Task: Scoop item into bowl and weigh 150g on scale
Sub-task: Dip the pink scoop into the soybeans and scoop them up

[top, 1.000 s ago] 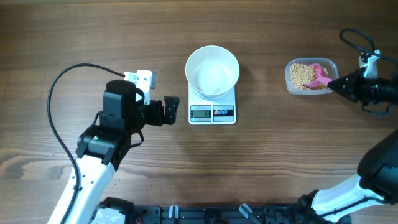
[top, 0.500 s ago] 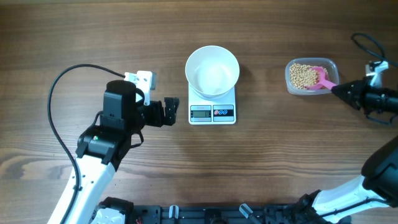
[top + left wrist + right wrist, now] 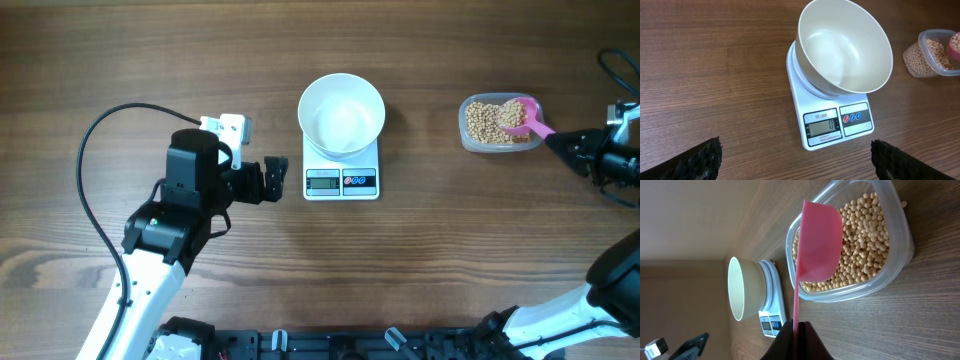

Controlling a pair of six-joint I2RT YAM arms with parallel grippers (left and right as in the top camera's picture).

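Pink scoop [image 3: 817,240] clamped by right gripper [image 3: 797,328] over tub [image 3: 901,227] of soybeans [image 3: 865,245]; left gripper [image 3: 797,162] gaping, only its camera reads scale [image 3: 835,127] "SF-400", "0".

tub [image 3: 914,59], beans [image 3: 936,50], scoop [image 3: 956,46] cut by edge

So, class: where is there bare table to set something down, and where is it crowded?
Free: the table between scale and bean tub, and the strip in front of the scale. Crowded: left of the scale, beside the left arm.
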